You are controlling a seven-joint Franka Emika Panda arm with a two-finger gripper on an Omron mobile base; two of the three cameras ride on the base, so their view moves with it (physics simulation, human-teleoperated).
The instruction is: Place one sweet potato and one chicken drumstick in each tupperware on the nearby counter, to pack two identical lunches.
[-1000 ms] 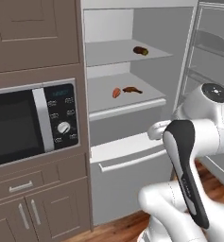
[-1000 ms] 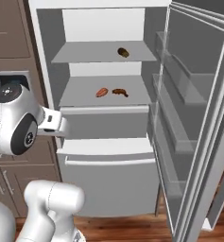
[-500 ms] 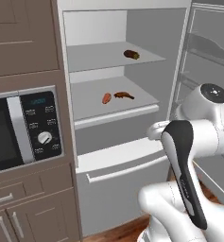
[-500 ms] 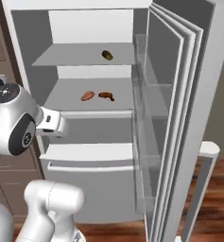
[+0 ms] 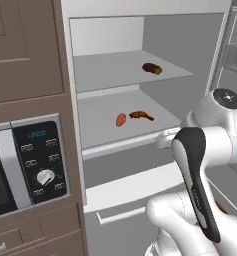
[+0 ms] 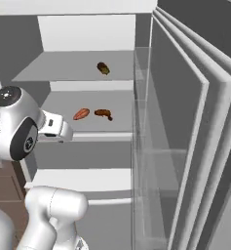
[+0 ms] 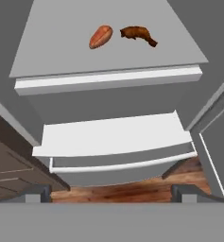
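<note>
The microwave beside the fridge is cut off by the left base view's edge.

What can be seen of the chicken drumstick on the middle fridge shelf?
The chicken drumstick is a small, glossy, dark brown piece, thick at one end and tapering to a thin bone end. It lies flat on the pale grey middle shelf of the open fridge, close beside an orange sweet potato but apart from it. Nothing else touches it.
</note>
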